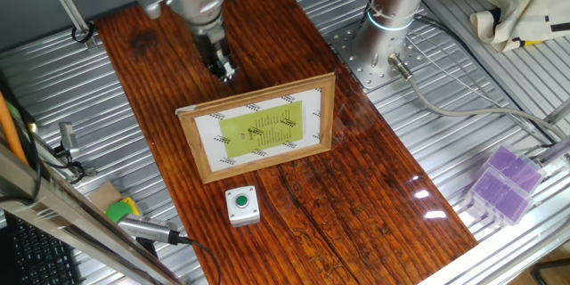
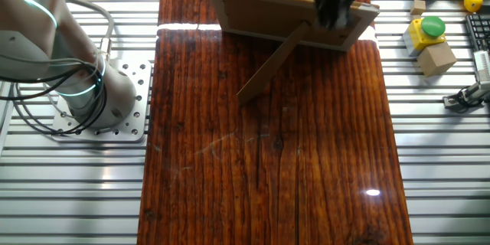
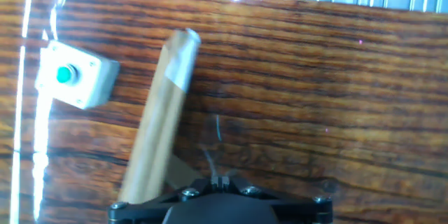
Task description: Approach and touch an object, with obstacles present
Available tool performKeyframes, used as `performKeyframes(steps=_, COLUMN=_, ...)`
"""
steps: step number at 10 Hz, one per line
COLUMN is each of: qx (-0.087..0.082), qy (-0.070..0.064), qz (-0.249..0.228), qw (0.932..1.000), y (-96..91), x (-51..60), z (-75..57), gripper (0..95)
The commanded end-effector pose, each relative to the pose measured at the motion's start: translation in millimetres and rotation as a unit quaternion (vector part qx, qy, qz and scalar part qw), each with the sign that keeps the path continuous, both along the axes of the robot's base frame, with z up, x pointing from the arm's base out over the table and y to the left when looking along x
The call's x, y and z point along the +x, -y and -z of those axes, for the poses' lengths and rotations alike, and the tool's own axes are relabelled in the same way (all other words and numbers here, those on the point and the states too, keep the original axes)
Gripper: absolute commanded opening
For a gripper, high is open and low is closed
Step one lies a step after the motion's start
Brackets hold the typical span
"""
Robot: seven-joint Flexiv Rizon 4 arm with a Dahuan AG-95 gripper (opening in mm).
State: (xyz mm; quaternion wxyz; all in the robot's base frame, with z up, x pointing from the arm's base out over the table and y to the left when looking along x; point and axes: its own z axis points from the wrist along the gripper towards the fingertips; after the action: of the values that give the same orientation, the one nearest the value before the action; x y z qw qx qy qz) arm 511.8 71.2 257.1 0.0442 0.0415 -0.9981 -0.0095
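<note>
One fixed view shows the box [image 1: 242, 206] sitting flat on the desk [image 1: 374, 196], just in front of the frame [image 1: 258, 127], which stands propped upright between the box and the hand [image 1: 223, 69]. The hand hangs behind the frame, above its top edge, and its fingers look close together, though none of the views shows the tips sharply enough to be sure. The box is a small light-grey housing with a round green button [image 1: 240, 201] on top; it looks like hard plastic, stiff and light, and would likely slide on the glossy wood if pushed from the side. Nothing here asks for a grip: a touch is best made straight down on the button or the flat top beside it, so the box stays put. The frame is the risk. In the other fixed view its back leans on a thin strut [image 2: 276, 63], so a nudge to the top rail could tip it forward onto the box. In the hand view the box [image 3: 75, 74] lies beyond the frame's top edge [image 3: 157, 122], so the way in should clear that edge before descending.
</note>
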Motion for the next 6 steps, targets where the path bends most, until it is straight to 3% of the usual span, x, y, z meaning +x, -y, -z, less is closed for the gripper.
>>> performKeyframes(steps=1, qx=-0.002, qy=-0.004, qz=-0.001, qw=1.0000, y=-8.4, x=0.2, z=-7.7, gripper=0.0)
performKeyframes(steps=6, qx=-0.001, qy=-0.007, qz=0.002, qw=1.0000, y=-22.1, x=4.3, z=-18.2, gripper=0.0)
